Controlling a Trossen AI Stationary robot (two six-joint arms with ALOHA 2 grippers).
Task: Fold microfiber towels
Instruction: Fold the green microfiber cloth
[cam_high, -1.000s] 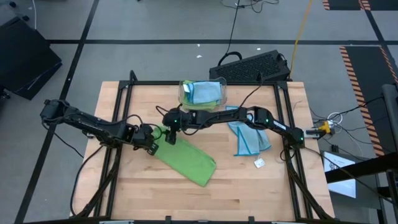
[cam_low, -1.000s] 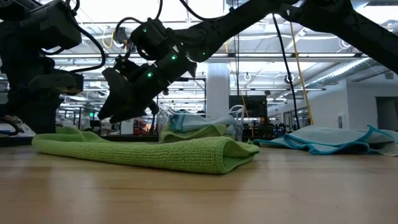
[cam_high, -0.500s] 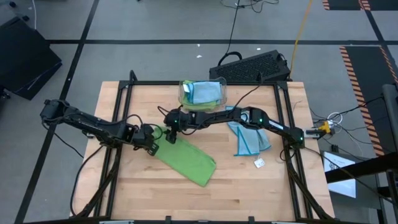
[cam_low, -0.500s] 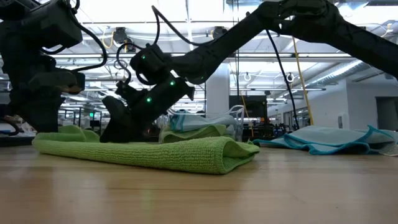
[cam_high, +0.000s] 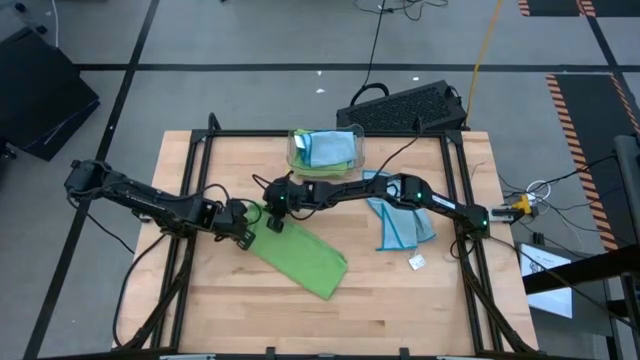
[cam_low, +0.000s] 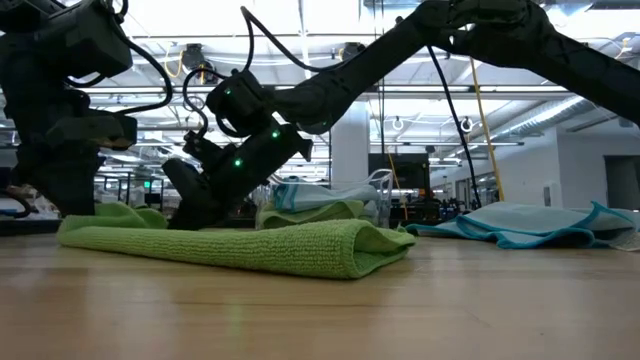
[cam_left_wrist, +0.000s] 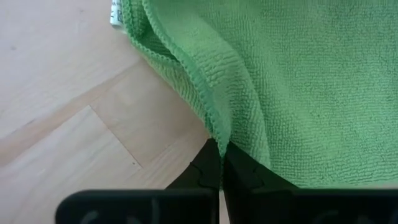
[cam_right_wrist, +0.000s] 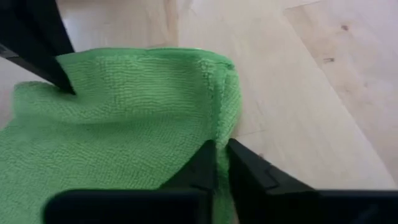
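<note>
A lime green microfiber towel (cam_high: 300, 255) lies folded in a long strip on the table, slanting from the middle toward the near edge. Its folded end (cam_low: 385, 250) points to the near right. Both grippers are at its far left end. My left gripper (cam_high: 244, 228) is shut on the towel's edge from the left. Close beside it, my right gripper (cam_high: 274, 222) is shut on the same end. In the right wrist view the left gripper's dark fingers (cam_right_wrist: 46, 56) show on the towel (cam_right_wrist: 124, 137). My left gripper pinches the towel's hemmed edge (cam_left_wrist: 213, 124) between its two fingers, at the towel's far left end. The fingers slant down from the table's left. The cloth rises in a small ridge at the fingers; the rest lies flat on the table. My right gripper pinches the towel's folded edge (cam_right_wrist: 225, 127) near its far corner between its two fingers. It slants down from the table's right. How many layers it has, I cannot tell. The towel lies on the table.
A clear bin (cam_high: 350, 158) with blue and green towels stands at the far middle. A light blue towel (cam_high: 400, 222) lies crumpled at the right, a small white tag (cam_high: 416, 262) near it. A black case with a handle sits beyond the far edge. Bare wood lies along the near edge.
My right gripper has come down from above the towel onto its far left end, and its fingers have drawn together there. The towel and my left gripper have kept still.
</note>
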